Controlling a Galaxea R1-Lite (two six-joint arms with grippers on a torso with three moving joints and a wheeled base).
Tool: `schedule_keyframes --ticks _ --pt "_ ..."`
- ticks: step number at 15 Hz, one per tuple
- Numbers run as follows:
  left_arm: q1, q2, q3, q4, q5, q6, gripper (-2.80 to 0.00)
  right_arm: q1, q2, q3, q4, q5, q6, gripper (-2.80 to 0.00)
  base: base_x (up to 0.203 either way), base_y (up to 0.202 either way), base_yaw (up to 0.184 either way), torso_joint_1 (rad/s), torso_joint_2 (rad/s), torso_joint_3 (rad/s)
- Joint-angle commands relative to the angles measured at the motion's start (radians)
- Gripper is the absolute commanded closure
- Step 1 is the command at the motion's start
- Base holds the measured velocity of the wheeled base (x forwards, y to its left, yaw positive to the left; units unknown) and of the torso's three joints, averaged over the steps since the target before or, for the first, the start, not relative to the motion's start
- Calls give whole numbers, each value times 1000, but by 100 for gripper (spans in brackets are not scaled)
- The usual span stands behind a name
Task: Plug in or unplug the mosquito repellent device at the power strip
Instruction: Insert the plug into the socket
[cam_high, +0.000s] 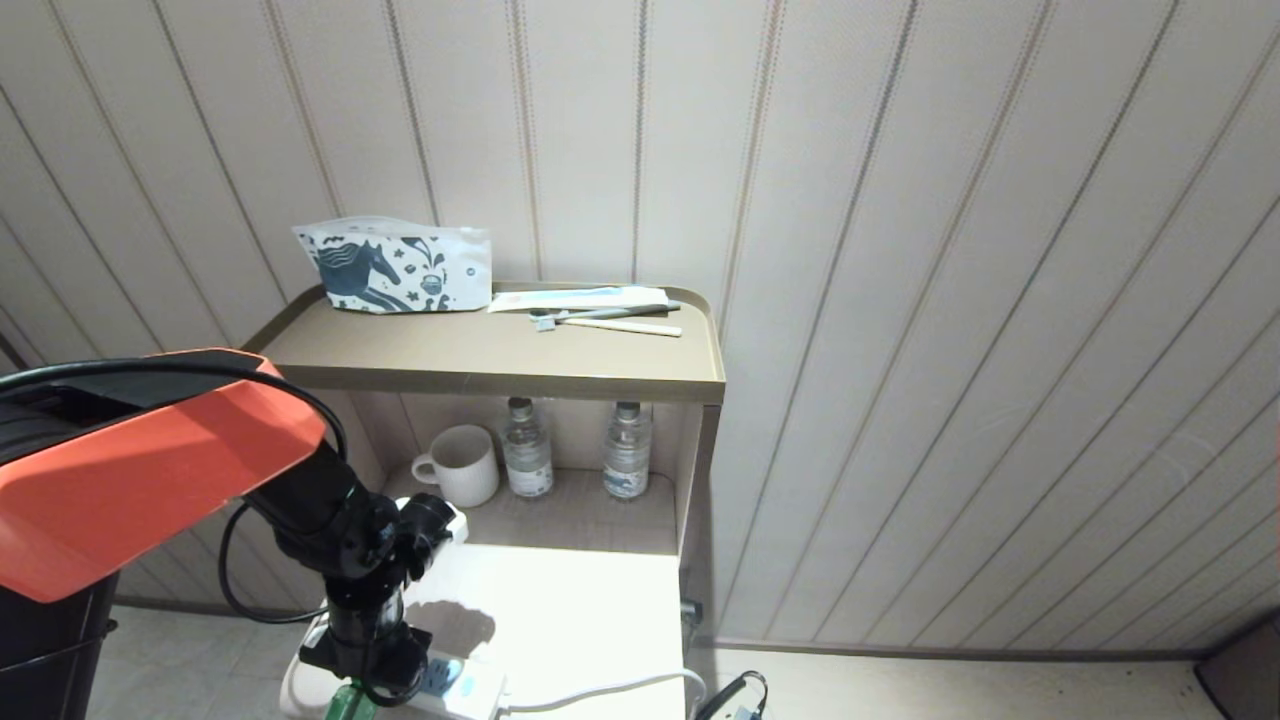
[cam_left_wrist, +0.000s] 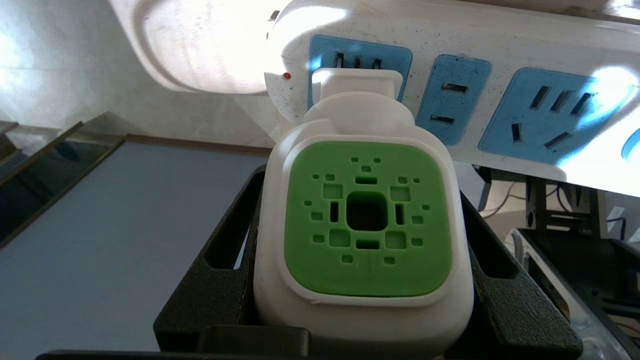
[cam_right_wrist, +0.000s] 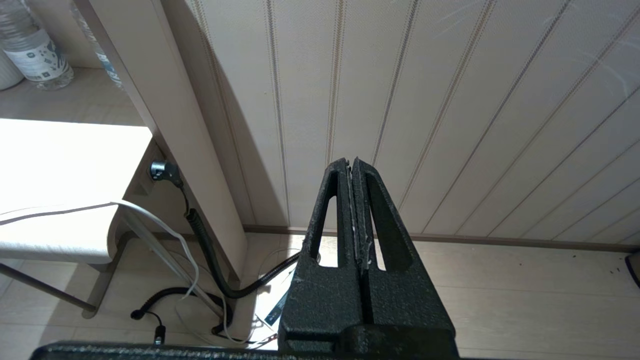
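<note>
pale ribbed wall panels back a low shelf unit, and from the head view the left gripper (cam_high: 365, 675) points down at its bright lower ledge, onto the power strip (cam_high: 470, 688) lying just beneath it. a sliver of green, the mosquito repellent device (cam_high: 347, 703), shows directly under the fingers. beyond the gripper, farther in on the shelf, i count one mug (cam_high: 461, 465) and two water bottles (cam_high: 527, 449); up on top sit one printed pouch (cam_high: 395, 266) and two toothbrushes (cam_high: 610, 319).

the left wrist view shows the why of the grip: the two fingers (cam_left_wrist: 227, 250) clamp the device (cam_left_wrist: 366, 220) by its white sides, one on each flank, so its plug end faces straight ahead into the strip (cam_left_wrist: 500, 60). that plug sits against the end socket face; whether the prongs are fully seated i cannot tell. at least four blue socket faces in all, two of them whole and free beside the device, and one small red light.

the right wrist view has the right gripper (cam_right_wrist: 356, 172) parked apart from all this, fingers pressed together on nothing, facing wall and floor, with a cord (cam_right_wrist: 165, 225) trailing off to one side.
</note>
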Motion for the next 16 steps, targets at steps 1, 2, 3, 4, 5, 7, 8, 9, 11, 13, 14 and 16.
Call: schedule_keyframes --ticks 1,2,3,4,5,7,8,9,11,13,14,16 --pt "-10 30 -12 3 2 -3 0 0 2 0 0 0 -1 0 0 0 0 0 0 0" --pt "-11 41 -23 3 5 -5 0 0 2 0 0 0 0 0 0 0 0 0 0 0" --pt "-11 45 -31 4 7 -6 0 -1 2 0 0 0 -1 0 0 0 0 0 0 0" --pt "-11 49 -36 6 10 -5 0 0 2 0 0 0 -1 0 0 0 0 0 0 0" --pt "-16 53 -36 15 26 -1 0 0 2 0 0 0 0 0 0 0 0 0 0 0" --pt "-25 64 -46 22 55 0 0 -2 2 0 0 0 -1 0 0 0 0 0 0 0" --pt "-25 66 -51 26 57 0 0 0 2 0 0 0 -1 0 0 0 0 0 0 0" --pt "-25 68 -60 34 57 0 0 0 2 0 0 0 0 0 0 0 0 0 0 0" --pt "-26 74 -79 69 58 -2 0 0 2 0 1 0 0 0 0 0 0 0 0 0" --pt "-26 79 -92 78 59 -4 0 -1 2 0 1 0 0 0 0 0 0 0 0 0" --pt "-26 81 -100 78 58 -5 0 -1 2 0 1 0 -1 0 0 0 0 0 0 0" --pt "-26 86 -133 78 56 -10 0 0 2 0 0 0 -1 0 0 0 0 0 0 0"
